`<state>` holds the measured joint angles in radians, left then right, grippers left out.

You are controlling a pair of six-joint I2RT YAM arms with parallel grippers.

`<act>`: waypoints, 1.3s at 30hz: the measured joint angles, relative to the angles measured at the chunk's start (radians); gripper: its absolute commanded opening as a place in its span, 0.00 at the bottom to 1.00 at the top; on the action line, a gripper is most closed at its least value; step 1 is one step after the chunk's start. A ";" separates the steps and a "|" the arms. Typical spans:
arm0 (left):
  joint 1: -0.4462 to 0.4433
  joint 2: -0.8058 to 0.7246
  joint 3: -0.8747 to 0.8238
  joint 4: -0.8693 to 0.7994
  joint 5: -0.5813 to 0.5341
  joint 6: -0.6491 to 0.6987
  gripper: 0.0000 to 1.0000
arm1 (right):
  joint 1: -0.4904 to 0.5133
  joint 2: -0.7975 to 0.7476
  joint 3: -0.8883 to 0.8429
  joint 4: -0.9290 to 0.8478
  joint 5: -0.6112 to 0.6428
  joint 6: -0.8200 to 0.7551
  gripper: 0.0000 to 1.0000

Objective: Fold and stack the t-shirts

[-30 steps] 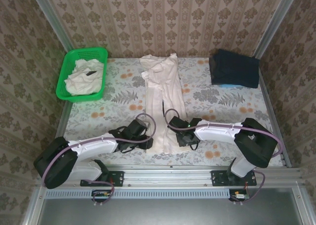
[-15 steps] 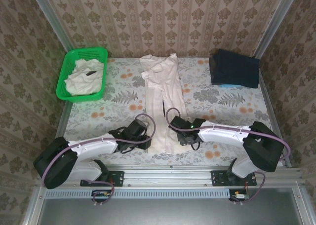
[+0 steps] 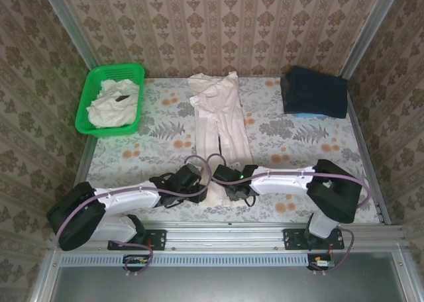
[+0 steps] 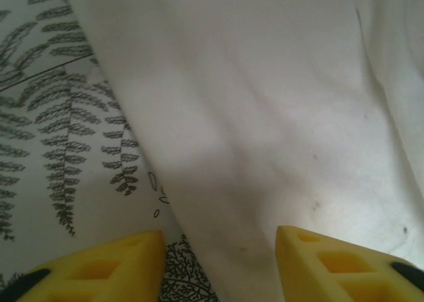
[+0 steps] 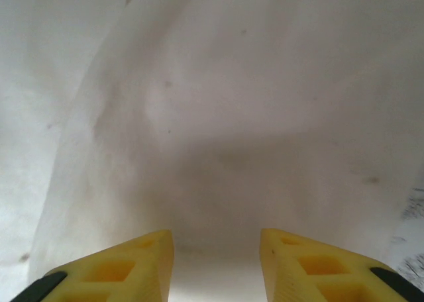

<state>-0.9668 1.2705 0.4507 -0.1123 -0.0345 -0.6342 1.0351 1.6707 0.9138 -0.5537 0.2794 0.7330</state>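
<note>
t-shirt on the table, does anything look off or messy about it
Slightly. The t-shirt lies as a long strip, but its folded-in sides meet unevenly, leaving a crooked lengthwise crease down the middle. Up close, the left wrist view shows a few dark specks on the fabric. No tear is visible.

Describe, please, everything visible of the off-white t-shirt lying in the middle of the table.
Soft off-white cloth, the t-shirt is folded into a long, narrow, creased strip lying on the floral table, running from far edge toward near edge. At its near end the open left claw straddles its left edge; the open right claw is over it.
</note>
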 measured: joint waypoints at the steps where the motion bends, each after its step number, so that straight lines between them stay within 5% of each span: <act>1: 0.000 0.000 -0.002 0.000 -0.009 0.000 0.25 | 0.000 0.000 0.004 0.003 0.000 -0.001 0.25; 7: 0.000 0.000 -0.005 -0.001 -0.032 0.007 0.12 | 0.000 -0.005 0.002 0.005 0.000 0.002 0.07; 17: 0.000 0.004 -0.014 0.035 -0.021 0.010 0.00 | 0.000 -0.135 -0.018 -0.015 0.002 0.003 0.02; 32: -0.002 -0.095 -0.088 0.052 0.020 0.009 0.01 | 0.000 -0.160 -0.059 -0.047 0.005 -0.002 0.13; 39: -0.002 -0.165 -0.128 0.035 0.033 -0.005 0.33 | -0.001 -0.159 -0.076 -0.039 -0.029 -0.016 0.20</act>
<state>-0.9691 1.1053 0.3225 -0.0769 -0.0017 -0.6388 1.0344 1.5120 0.8375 -0.5926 0.2508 0.7170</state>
